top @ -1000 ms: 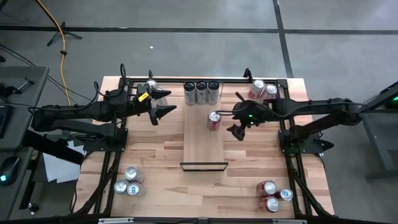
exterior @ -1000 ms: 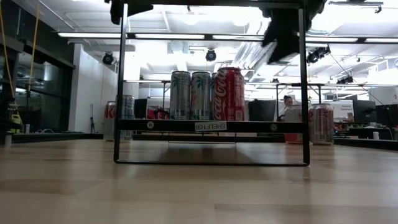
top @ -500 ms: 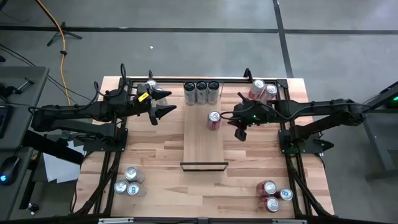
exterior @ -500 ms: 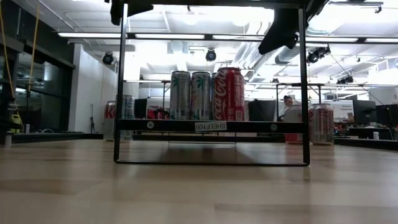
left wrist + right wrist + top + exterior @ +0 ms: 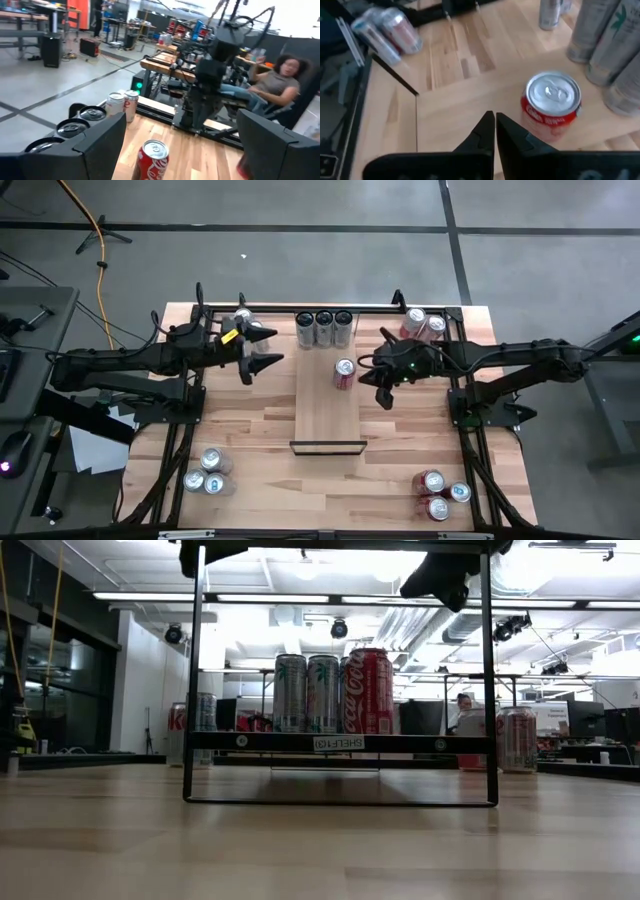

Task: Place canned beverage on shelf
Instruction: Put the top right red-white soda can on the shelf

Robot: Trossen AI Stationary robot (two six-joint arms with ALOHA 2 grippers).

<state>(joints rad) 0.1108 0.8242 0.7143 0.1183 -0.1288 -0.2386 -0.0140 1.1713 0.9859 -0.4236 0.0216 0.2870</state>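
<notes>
The red can (image 5: 344, 373) stands upright on the shelf (image 5: 329, 412), just left of the right gripper (image 5: 381, 397), whose fingers are pressed together, holding nothing.

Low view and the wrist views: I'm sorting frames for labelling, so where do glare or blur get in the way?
Low view: bright ceiling lights behind the shelf leave the red can backlit. Left wrist view: the near fingers are soft and the room beyond is blurred. Right wrist view: the red can's lid glints, and the silver cans beside it look soft.
</notes>
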